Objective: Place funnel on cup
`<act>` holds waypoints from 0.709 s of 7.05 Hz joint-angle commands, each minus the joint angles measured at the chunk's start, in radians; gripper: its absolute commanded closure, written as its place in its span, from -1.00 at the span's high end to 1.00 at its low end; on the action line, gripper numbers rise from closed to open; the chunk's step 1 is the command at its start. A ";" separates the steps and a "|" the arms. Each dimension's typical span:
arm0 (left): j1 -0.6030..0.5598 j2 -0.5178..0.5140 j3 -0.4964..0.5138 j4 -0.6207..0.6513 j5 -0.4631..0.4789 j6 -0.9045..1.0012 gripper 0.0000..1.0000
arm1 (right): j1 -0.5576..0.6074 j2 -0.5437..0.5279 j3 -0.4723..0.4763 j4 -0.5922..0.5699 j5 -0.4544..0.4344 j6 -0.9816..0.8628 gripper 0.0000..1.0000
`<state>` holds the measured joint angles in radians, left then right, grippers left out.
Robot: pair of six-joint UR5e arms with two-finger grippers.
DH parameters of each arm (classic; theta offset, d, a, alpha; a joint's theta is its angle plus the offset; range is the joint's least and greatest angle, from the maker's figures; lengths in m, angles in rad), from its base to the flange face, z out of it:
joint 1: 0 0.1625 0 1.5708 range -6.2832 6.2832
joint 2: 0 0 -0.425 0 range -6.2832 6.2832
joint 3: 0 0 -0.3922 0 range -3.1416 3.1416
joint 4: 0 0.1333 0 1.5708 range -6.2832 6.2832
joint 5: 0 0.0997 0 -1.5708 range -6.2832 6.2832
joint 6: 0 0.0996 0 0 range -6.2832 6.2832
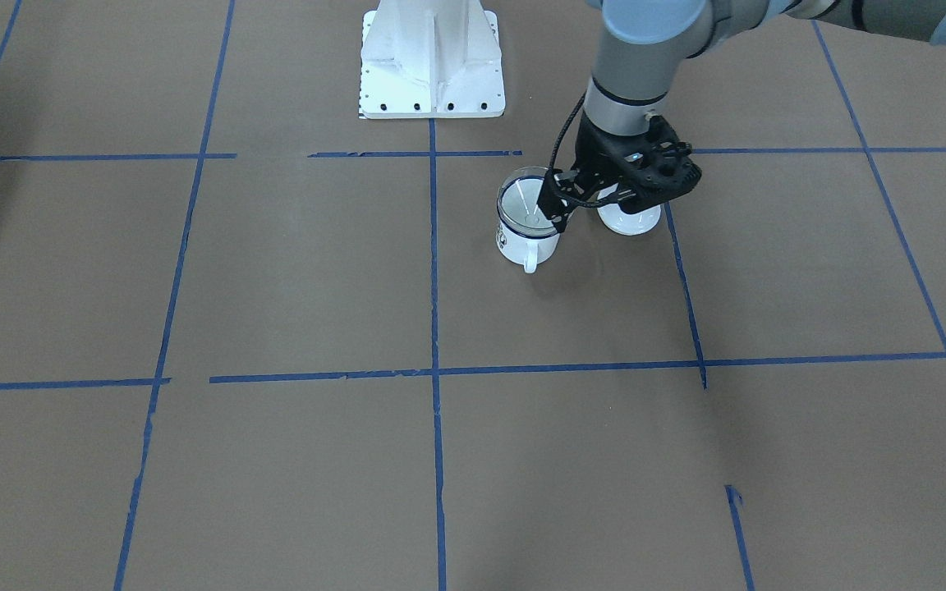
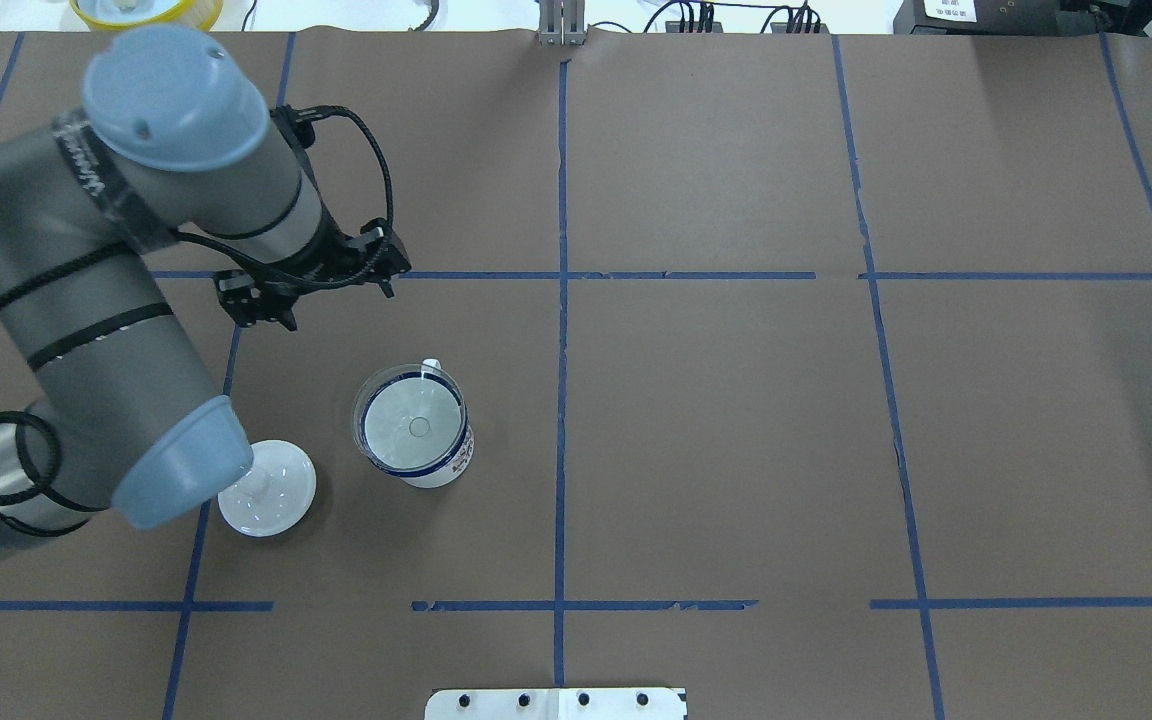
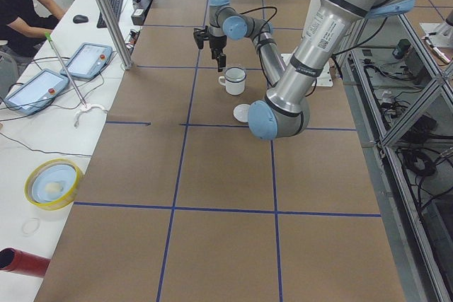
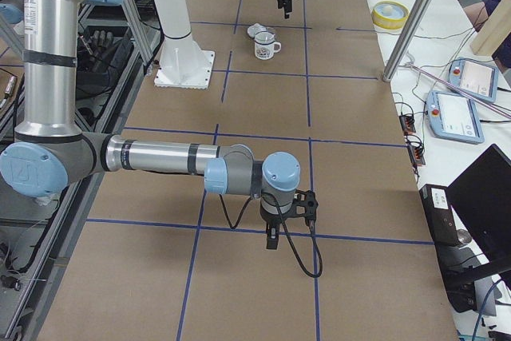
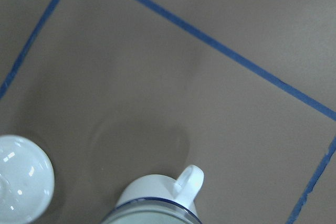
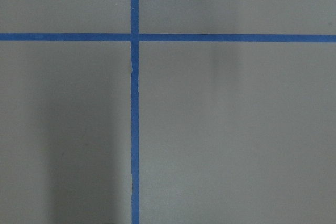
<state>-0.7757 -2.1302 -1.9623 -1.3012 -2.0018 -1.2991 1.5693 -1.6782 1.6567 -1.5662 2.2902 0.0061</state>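
The white enamel cup point(image 2: 441, 462) with a dark blue rim stands upright on the brown table, left of centre. The clear funnel point(image 2: 409, 418) sits in its mouth, spout down. It also shows in the front view point(image 1: 525, 201) on the cup point(image 1: 526, 245). My left gripper point(image 1: 584, 207) hangs above the table just beyond the cup, apart from it. It looks open and holds nothing. The left wrist view shows the cup's handle point(image 5: 188, 181) and the funnel's rim point(image 5: 152, 217) at its bottom edge. My right gripper point(image 4: 271, 239) hangs far off over bare table; it is open.
A round white knobbed lid point(image 2: 268, 490) lies on the table beside the cup, partly under my left arm's elbow. The white robot base point(image 1: 432, 61) stands behind. A side bench holds tablets point(image 3: 88, 60) and a yellow bowl point(image 3: 53, 183).
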 commanded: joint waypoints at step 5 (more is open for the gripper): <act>-0.665 0.445 0.070 -0.024 -0.239 1.240 1.00 | 0.000 0.000 -0.002 0.000 0.000 0.000 1.00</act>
<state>-1.3115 -1.7664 -1.9545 -1.3119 -2.1968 -0.3085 1.5693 -1.6782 1.6553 -1.5662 2.2902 0.0061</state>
